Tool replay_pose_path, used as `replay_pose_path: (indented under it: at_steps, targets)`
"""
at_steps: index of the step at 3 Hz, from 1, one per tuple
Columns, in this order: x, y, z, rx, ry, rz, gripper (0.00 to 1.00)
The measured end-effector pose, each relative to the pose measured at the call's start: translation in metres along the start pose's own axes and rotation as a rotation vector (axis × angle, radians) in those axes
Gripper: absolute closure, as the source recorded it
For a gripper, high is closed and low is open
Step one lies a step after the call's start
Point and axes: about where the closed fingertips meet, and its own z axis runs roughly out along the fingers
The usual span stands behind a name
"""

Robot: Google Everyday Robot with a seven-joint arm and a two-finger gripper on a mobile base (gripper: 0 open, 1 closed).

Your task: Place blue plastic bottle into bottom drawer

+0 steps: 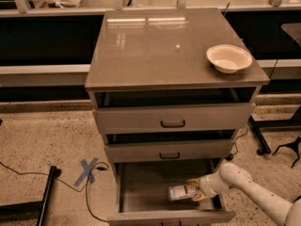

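A lab: speckled floor (42, 140), taped cross (87, 171), cables (28, 175), jaws in bottom drawer (169, 217).
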Motion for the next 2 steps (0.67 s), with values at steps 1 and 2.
replay_pose_path:
  at_steps: [1,2]
  targets:
    - [-0.0056,-0.0007,0.0048,0.010,-0.014,-0.016,1.00]
    - [-0.0128,-0.0025,0.0121,0.025,0.008,-0.033,1.00]
